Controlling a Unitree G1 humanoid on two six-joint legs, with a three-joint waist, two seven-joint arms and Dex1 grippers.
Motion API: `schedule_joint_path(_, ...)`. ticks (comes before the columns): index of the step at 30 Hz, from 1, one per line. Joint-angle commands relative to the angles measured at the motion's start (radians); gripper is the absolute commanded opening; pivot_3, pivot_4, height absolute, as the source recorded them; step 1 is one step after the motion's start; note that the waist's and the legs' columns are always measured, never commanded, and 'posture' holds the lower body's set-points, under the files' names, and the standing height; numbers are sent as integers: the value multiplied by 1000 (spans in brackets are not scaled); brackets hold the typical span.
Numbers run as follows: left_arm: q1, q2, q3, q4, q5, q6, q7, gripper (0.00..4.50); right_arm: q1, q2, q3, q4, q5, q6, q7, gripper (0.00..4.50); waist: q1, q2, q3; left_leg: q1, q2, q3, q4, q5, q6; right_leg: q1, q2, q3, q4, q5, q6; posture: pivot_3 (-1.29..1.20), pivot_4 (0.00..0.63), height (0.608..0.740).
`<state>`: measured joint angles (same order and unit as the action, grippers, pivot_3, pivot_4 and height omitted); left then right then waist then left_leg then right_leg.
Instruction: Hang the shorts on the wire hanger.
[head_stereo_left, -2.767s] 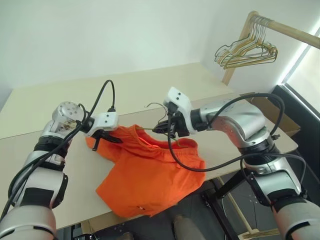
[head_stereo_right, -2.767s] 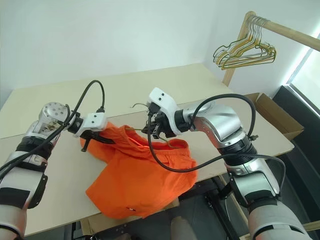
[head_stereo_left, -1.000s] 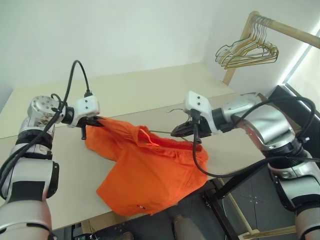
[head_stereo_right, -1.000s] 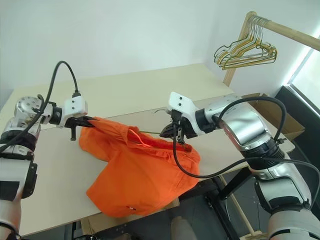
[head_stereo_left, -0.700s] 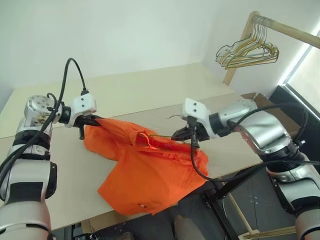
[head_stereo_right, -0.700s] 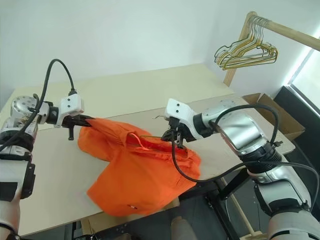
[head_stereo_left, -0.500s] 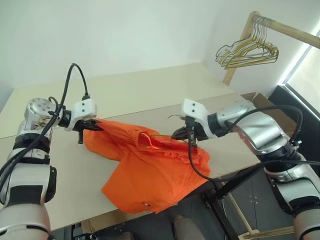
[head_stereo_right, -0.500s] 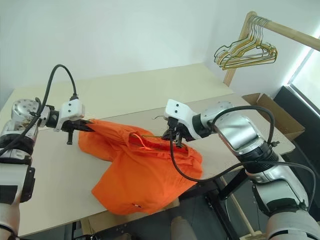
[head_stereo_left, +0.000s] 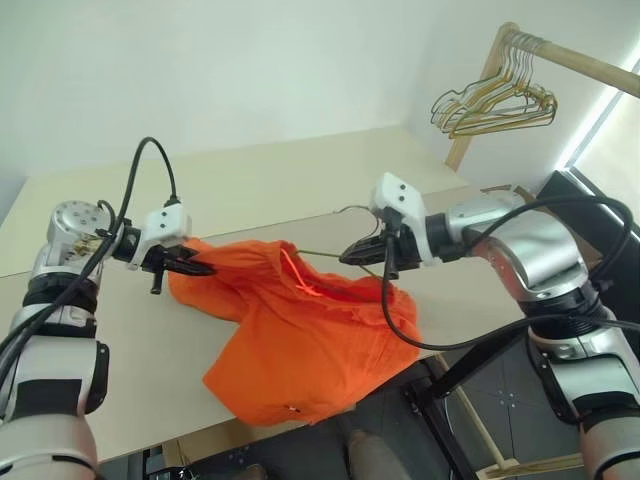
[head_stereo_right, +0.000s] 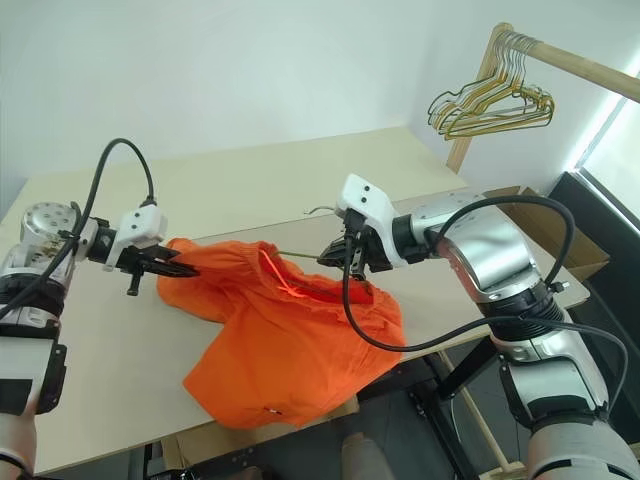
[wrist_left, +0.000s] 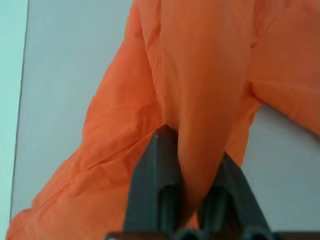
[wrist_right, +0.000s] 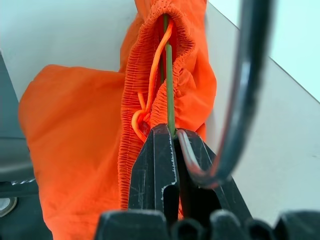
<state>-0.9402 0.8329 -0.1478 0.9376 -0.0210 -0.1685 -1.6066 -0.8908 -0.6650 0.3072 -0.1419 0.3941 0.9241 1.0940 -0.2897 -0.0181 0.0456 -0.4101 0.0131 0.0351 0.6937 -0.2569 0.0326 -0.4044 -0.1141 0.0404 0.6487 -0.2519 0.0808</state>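
The orange shorts (head_stereo_left: 300, 340) lie bunched on the table, their lower part drooping over its front edge. My right gripper (head_stereo_left: 358, 254) is shut on the thin wire hanger (wrist_right: 169, 75) just below its hook (wrist_right: 245, 90). One arm of the wire runs into the gathered waistband (wrist_right: 150, 100). At the far left corner of the shorts is my left gripper (head_stereo_left: 195, 268). Its fingers (wrist_left: 160, 165) stand slightly parted, open, and a fold of orange fabric still lies between them.
The pale table (head_stereo_left: 280, 170) stretches back behind the shorts. A wooden rail at the back right carries a bunch of gold hangers (head_stereo_left: 495, 100). A cardboard box (head_stereo_right: 540, 215) sits past the table's right end.
My left gripper's fingers have parted around the fabric and that hand has risen a little above the table. The right gripper has kept its grip on the hanger and shifted it slightly.
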Motion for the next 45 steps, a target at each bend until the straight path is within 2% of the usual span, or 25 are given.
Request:
schedule_joint_path(1,-45,80,-49,-102,-117,29,-8,1810,-47,-23,-28,-10,7,-12,26,0,0,0,0,0,0,0,0,0,0,0,0,0,0,0,0,-233,0,740)
schedule_joint_path(6,-27,186,-185,-265,-313,76,-8,3483,-65,-33,-12,10,2,-11,51,0,2,0,0,1,1,0,0,0,0,1,0,1,0,0,0,-234,0,740)
schedule_joint_path(9,-16,173,-209,-336,-360,24,-8,4463,-86,-29,-2,32,-7,-16,61,0,10,0,0,2,1,0,0,0,0,2,0,1,0,0,0,-231,0,740)
schedule_joint_path(16,-58,-53,-178,-293,-214,-38,56,4488,-132,-7,27,68,-26,-28,77,0,32,0,0,1,0,0,0,0,0,1,0,0,0,0,0,-237,0,740)
schedule_joint_path(21,-99,-139,-204,-191,-67,-117,100,4488,-157,2,35,81,-35,-29,84,0,15,0,0,-1,-1,1,1,0,0,-1,1,1,0,0,0,-251,0,740)
schedule_joint_path(24,-117,-170,-209,-126,-8,-174,105,3878,-165,3,37,83,-41,-29,89,0,4,0,0,1,-1,1,1,0,0,1,1,1,0,0,0,-260,0,740)
schedule_joint_path(35,-129,-207,-168,-92,22,-183,77,189,-181,2,41,92,-52,-21,97,0,-3,0,0,0,0,0,1,0,0,0,0,1,0,0,0,-267,0,740)
schedule_joint_path(36,-128,-208,-165,-93,23,-182,76,48,-183,3,43,94,-55,-21,97,0,-3,0,0,0,0,0,1,0,0,0,0,1,0,0,0,-266,0,740)
schedule_joint_path(39,-122,-209,-160,-102,28,-183,76,48,-188,5,51,102,-69,-23,94,0,-3,0,0,0,0,0,1,0,0,0,0,1,0,0,0,-266,0,740)
schedule_joint_path(42,-114,-210,-151,-113,24,-152,86,0,-186,1,56,101,-84,-19,82,837,-3,0,0,0,0,0,1,0,0,0,0,1,0,0,0,-268,0,740)
schedule_joint_path(45,-108,-209,-142,-122,15,-124,85,0,-178,-23,33,80,-87,-5,72,1921,-3,0,0,0,0,0,1,0,0,0,0,1,0,0,0,-267,0,740)
